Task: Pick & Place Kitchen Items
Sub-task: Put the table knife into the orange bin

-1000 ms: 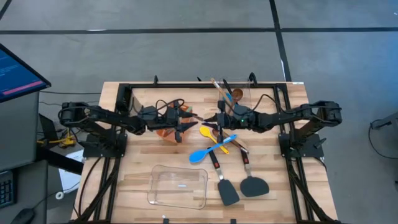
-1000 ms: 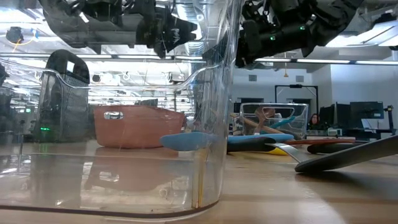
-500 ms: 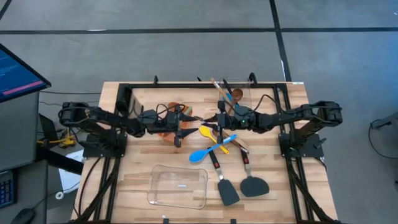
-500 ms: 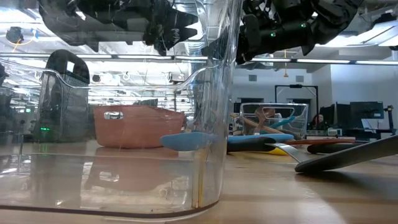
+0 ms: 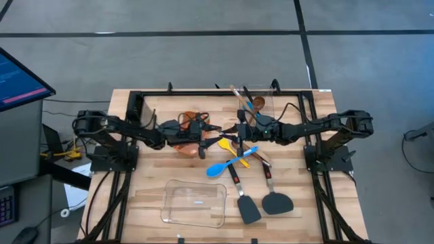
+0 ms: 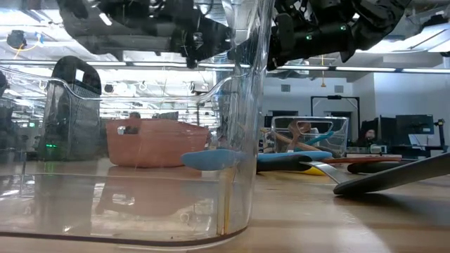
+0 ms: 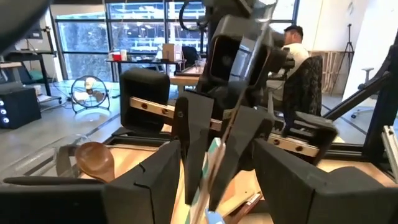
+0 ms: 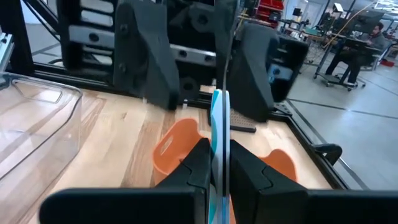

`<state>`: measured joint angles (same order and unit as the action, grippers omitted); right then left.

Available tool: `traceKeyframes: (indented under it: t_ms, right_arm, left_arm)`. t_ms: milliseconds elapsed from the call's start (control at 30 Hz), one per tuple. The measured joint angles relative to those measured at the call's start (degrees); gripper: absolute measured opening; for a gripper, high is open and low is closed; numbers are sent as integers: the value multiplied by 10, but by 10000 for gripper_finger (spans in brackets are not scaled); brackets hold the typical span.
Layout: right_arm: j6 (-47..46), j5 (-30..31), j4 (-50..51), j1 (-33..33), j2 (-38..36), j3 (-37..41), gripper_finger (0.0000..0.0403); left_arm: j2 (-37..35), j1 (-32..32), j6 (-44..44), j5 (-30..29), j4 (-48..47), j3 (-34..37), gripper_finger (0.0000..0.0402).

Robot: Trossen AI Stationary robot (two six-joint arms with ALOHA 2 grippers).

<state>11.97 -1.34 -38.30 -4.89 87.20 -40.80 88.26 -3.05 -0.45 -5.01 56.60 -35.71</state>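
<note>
A slim teal-handled utensil point(image 8: 217, 118) is being held upright, pinched in the closed right tool point(image 8: 216, 163) above the middle of the worktop point(image 5: 152, 196). The partly open left tool point(image 7: 214, 180) is being presented straight opposite it, its fingers flanking the utensil, over the orange bin point(image 8: 186, 146). The utensil's long axis is being kept vertical, thin and edge-on between both tools.

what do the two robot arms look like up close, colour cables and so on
Both arms are black, built of jointed segments on black frames. Loose dark cables loop along them. The right arm has small green lights near its wrist. The left gripper and right gripper have blocky, dark, wedge-shaped jaws.
</note>
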Motion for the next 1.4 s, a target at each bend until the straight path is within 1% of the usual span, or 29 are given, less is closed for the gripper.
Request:
traceKeyframes:
  t_ms: [167, 300, 400, 533, 800, 933, 1267, 1400]
  right_arm:
    - [0, -1, 12, 0, 0, 0, 25]
    - [0, -1, 14, 0, 0, 0, 25]
    - [0, -1, 14, 0, 0, 0, 25]
    - [0, -1, 14, 0, 0, 0, 25]
    - [1, -1, 14, 0, 0, 0, 25]
    - [0, -1, 14, 0, 0, 0, 25]
    - [0, -1, 15, 0, 0, 0, 25]
    - [0, -1, 15, 0, 0, 0, 32]
  left_arm:
    - [24, 0, 2, 0, 1, -29, 183]
    - [24, 0, 2, 0, 1, -31, 174]
    - [24, 0, 2, 1, 1, -31, 159]
    - [24, 0, 0, 2, 0, -31, 127]
    - [24, 0, 0, 3, -1, -31, 46]
    - [24, 0, 1, 0, -1, -31, 13]
    - [24, 0, 1, 1, -3, -31, 4]
    - [24, 0, 2, 1, -4, -32, 3]
